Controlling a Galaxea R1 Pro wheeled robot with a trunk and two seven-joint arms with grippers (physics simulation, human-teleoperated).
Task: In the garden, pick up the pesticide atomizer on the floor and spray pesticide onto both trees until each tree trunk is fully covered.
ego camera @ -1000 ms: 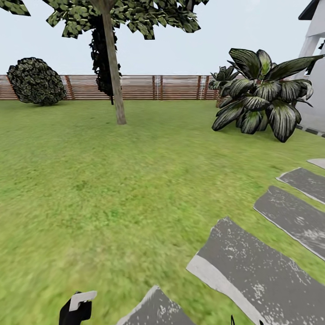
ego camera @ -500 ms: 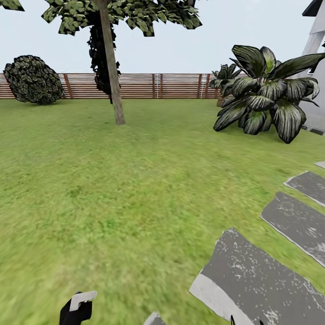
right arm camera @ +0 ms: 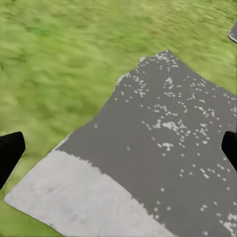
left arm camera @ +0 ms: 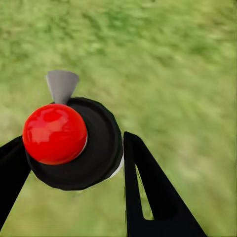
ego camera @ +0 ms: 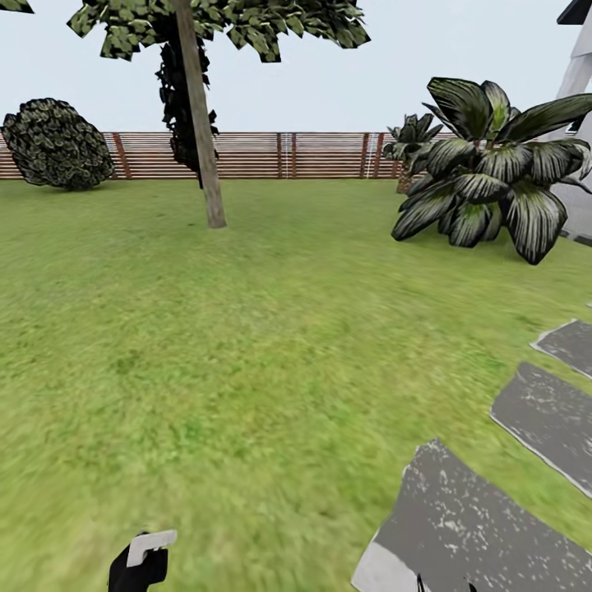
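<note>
A garden is showing: a wide green lawn (ego camera: pixel 247 329), brown slatted wooden fence (ego camera: pixel 288 156), leaning pale-trunked tree (ego camera: pixel 201 140), grey stepping stones (ego camera: pixel 543 411).

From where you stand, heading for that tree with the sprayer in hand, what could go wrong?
The tree trunk is far off across the lawn, so spraying now would likely miss the bark. The left gripper grips the sprayer round its body; bumps while driving might loosen it. The stone slabs beside the right gripper could jolt the wheels.
</note>
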